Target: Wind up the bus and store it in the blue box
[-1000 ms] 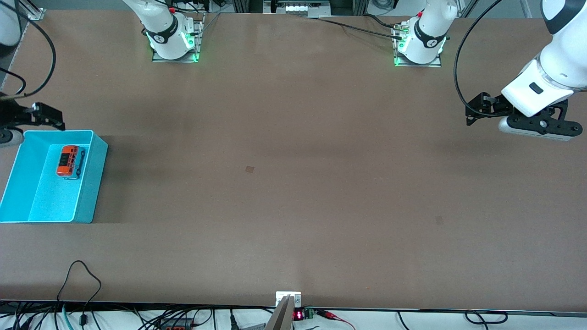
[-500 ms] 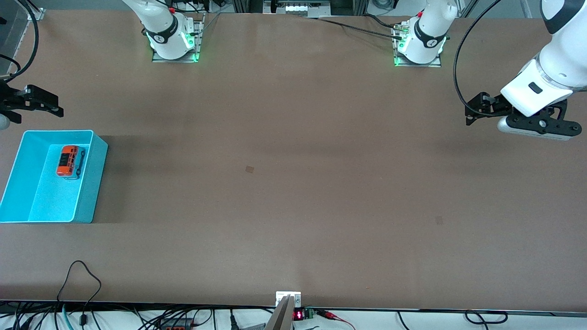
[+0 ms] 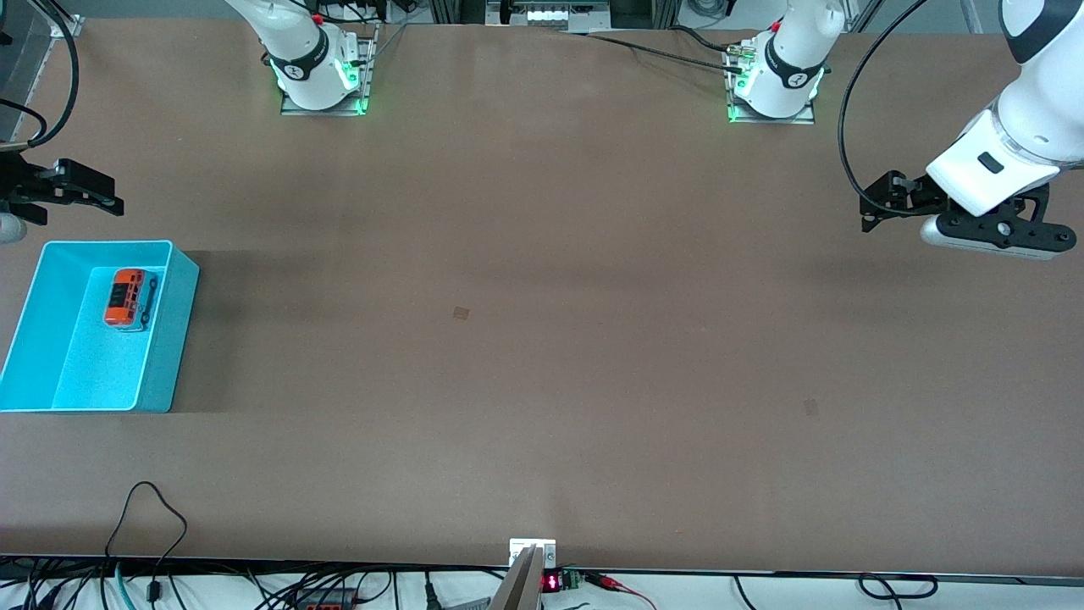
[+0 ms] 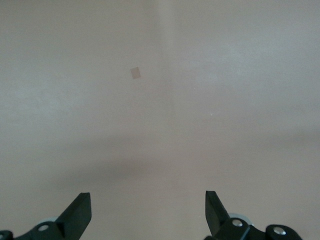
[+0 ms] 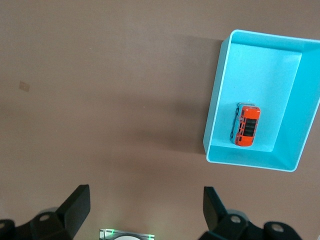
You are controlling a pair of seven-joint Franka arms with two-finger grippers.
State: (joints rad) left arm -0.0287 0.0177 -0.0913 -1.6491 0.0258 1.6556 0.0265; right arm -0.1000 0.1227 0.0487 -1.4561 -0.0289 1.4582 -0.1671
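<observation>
The right tool [image 3: 114,203] is held spread wide and empty above the tabletop [image 3: 542,339], just past the blue box [image 3: 174,339] toward the arms' bases; the left tool [image 3: 868,212] is likewise spread, empty, over bare tabletop at the left arm's end. The bus [image 3: 129,298], small, orange-red with dark roof panels, is seen resting on the box's speckled floor, beside the wall farthest from the front camera.

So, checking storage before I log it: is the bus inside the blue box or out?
In. The bus rests upright on the floor of the blue box, near its wall; neither pincer touches it.
</observation>
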